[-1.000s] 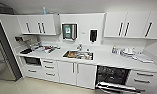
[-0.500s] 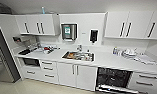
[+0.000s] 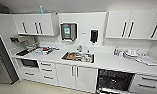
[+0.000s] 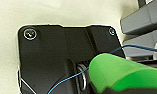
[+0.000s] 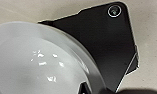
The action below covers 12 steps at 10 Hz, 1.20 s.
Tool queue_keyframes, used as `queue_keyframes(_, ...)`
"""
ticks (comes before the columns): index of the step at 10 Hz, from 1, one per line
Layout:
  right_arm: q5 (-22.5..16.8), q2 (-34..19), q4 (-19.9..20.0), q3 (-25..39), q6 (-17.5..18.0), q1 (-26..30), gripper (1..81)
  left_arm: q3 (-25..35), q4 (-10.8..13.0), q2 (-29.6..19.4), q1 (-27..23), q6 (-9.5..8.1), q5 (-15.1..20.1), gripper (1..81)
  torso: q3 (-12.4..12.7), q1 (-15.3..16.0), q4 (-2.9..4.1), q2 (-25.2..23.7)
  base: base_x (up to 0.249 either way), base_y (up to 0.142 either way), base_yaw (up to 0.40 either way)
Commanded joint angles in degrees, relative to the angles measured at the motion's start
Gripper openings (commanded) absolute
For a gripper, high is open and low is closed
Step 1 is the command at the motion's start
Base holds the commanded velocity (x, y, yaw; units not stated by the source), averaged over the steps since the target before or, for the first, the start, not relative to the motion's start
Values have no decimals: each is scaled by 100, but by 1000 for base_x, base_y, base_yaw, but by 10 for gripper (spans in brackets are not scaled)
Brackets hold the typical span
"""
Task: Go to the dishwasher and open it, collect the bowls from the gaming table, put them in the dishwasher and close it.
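Already the dishwasher [image 3: 114, 80] stands open under the right part of the white counter [image 3: 106, 62], its dark inside with racks in plain view, right of the sink [image 3: 78, 57] and the white cabinet doors [image 3: 76, 78]. At the left wrist a bright green bowl [image 4: 124, 73] sits large and close against the dark plate of the arm, with pale floor beyond; it looks carried, but how the left gripper's fingers stand around it I cannot tell. At the right wrist a white bowl [image 5: 41, 62] sits just as close, and I judge it is carried too, though the right gripper's grasp is hidden.

From here the risks lie mostly in the approach. The lowered door juts out at the bottom of the opening, so the base could run into it if it drives in too straight. With grips that cannot be checked, a jolt or a sharp bend of the torso could let a bowl slip to the floor. The racks look crowded and dark, so a bowl could catch on a rack edge. The dishes stacked on the far right of the counter [image 3: 131, 53] sit near enough to be clipped by a raised arm.
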Motion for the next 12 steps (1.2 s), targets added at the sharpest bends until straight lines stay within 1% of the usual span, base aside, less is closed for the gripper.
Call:
queue_keyframes(1,-54,131,-72,127,-22,296,10,82,46,-94,-275,-1,143,10,-2,0,0,0,110,0,0)
queue_keyframes(12,-54,149,-72,126,-22,314,10,82,73,-94,-266,-2,152,10,0,-15,0,-2,111,0,0)
